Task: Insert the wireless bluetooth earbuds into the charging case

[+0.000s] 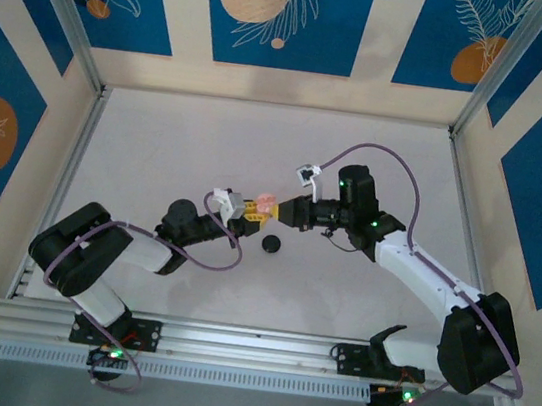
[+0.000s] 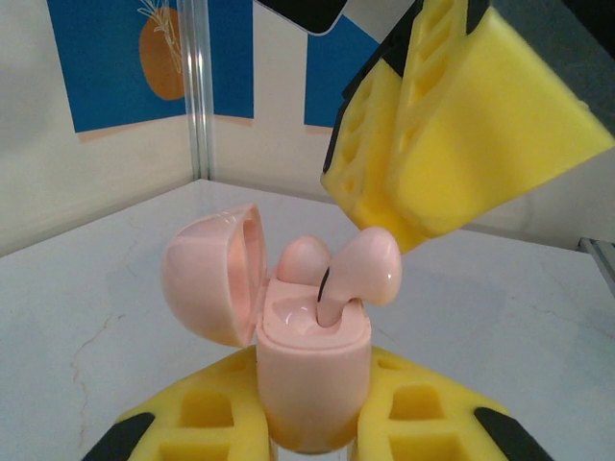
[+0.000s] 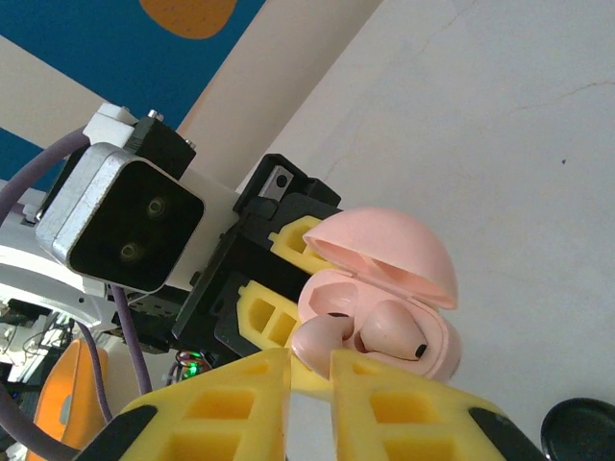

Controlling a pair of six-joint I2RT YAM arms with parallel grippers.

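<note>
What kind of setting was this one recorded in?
Likely a purpose-built robot test cell, not a home: a pale table boxed in by aluminium posts and blue leaf-print wall panels, with a left arm and right arm bolted to a rail.

One camera looks down from high above the table (image 1: 179,140) (far away). The two wrist cameras sit very close and face each other. All three see the open pink case (image 1: 266,202)

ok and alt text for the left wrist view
An open pale pink charging case is clamped upright between the left gripper's yellow fingers, one pink earbud seated inside and a second earbud tilted stem-first into its slot. The right gripper's yellow fingers are at its head from above.
</note>
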